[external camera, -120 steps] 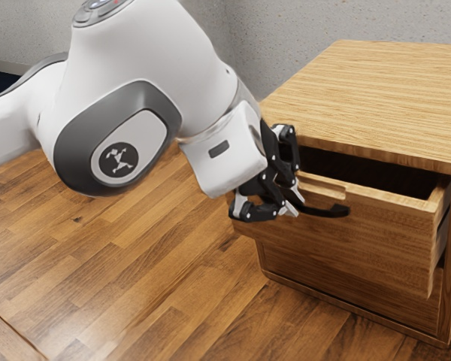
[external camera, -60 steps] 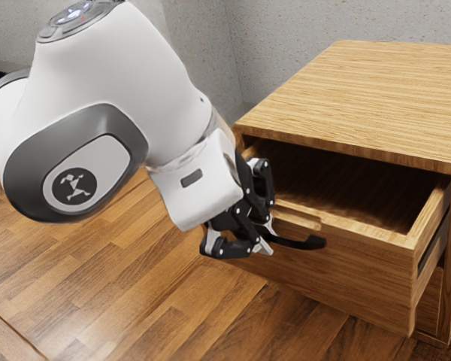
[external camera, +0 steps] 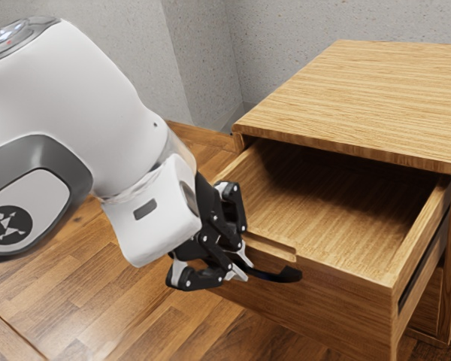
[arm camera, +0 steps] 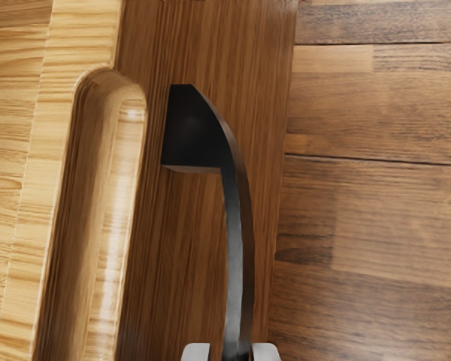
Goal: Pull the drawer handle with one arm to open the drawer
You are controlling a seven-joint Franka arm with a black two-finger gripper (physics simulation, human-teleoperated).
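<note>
One black gripper was clamped on the end of the drawer handle, and in the wrist view its pale pads pinched the thin dark bar from both sides. That grip, I judged, let the arm haul straight outward without the bar slipping free. The drawer stood far out of the wooden cabinet, its bare bottom open to view above the plank floor. To my eye the opening was all but done, with little travel left.

The handle — near end hidden behind the hand.
</note>
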